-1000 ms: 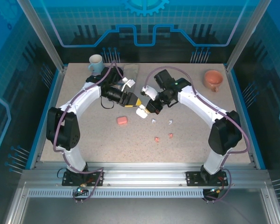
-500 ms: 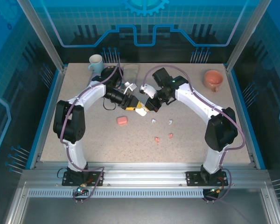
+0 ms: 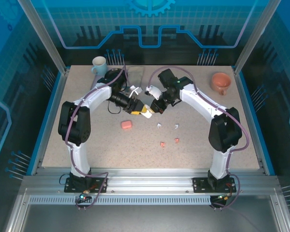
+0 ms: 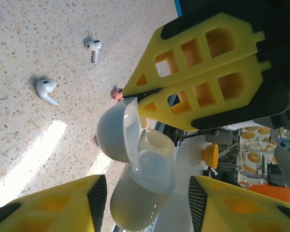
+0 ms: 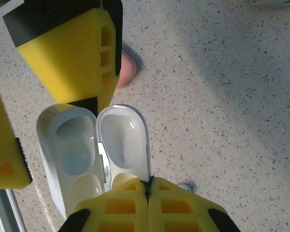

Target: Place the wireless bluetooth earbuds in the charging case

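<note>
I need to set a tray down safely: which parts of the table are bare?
Bare: the near strip between pink earbuds and arm bases; the right edge below the orange mug. Crowded: the centre, left end effector and right end effector at the white case.

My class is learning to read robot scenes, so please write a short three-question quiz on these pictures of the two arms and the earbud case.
1. True or false: the white charging case is open.
2. What is the right pincer shut on? A. the lid of the case. B. an earbud. C. the orange mug.
3. How many earbuds lie loose on the table?
Key: 1 true; 2 A; 3 four, two white and two pink.
</note>
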`<control>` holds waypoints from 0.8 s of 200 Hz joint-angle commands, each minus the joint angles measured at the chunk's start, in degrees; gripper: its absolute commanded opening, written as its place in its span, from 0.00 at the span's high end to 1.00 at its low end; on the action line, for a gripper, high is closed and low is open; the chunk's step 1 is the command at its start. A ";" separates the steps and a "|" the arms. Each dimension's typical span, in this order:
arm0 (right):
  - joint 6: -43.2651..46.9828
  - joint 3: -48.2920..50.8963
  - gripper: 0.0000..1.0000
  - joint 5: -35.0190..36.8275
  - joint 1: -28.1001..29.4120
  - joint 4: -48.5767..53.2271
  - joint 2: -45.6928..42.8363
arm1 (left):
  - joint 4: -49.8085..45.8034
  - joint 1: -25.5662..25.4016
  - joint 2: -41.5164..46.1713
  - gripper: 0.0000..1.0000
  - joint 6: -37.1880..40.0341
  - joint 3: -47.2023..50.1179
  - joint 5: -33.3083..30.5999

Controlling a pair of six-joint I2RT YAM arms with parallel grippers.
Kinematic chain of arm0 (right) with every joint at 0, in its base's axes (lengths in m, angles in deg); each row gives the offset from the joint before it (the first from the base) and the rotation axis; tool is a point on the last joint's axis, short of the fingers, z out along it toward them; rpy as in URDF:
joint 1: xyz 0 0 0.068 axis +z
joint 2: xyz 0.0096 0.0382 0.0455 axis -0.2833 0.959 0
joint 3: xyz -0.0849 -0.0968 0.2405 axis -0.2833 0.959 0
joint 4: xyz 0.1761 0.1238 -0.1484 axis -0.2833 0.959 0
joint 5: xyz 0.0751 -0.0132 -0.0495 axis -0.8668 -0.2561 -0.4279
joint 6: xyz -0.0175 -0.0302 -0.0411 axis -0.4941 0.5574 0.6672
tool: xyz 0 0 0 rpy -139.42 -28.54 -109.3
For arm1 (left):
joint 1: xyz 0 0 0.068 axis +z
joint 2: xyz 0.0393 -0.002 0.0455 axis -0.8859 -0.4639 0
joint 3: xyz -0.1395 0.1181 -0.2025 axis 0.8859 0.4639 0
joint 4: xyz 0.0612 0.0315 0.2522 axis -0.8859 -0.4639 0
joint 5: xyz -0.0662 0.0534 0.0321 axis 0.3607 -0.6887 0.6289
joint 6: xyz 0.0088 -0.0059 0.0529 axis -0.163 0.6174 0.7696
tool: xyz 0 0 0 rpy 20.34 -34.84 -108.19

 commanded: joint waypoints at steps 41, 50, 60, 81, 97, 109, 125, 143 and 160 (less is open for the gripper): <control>1.09 -1.81 1.00 -2.83 -0.38 0.30 0.78 | -1.50 -0.82 -2.09 0.55 1.45 -2.43 2.90; 1.07 -1.90 1.00 -2.84 -0.44 0.30 0.78 | -1.54 -0.92 -2.17 0.57 1.54 -2.49 3.19; 1.09 -1.86 1.00 -2.67 -0.41 0.30 0.84 | -1.57 -0.97 -2.21 0.59 1.55 -2.51 3.58; 1.16 -2.20 1.00 -2.66 -0.39 0.33 0.89 | -2.04 -0.96 -2.26 0.64 2.33 -2.49 4.73; 1.16 -2.39 1.00 -2.57 -0.54 0.30 0.94 | -2.33 -1.01 -2.17 0.67 2.53 -2.33 5.19; 1.11 -2.47 1.00 -2.61 -0.66 0.30 0.96 | -2.75 -0.97 -1.96 0.67 2.93 -2.31 5.82; 1.06 -2.69 1.00 -2.63 -0.80 0.30 1.05 | -2.94 -1.01 -1.74 0.70 3.14 -2.23 5.95; 0.89 -2.71 1.00 -2.84 -0.85 0.15 0.94 | -3.14 -1.01 -1.64 0.72 3.23 -2.22 6.07; 0.59 -2.65 1.00 -3.01 -0.91 -0.13 0.64 | -3.18 -1.01 -1.64 0.76 3.32 -2.14 6.14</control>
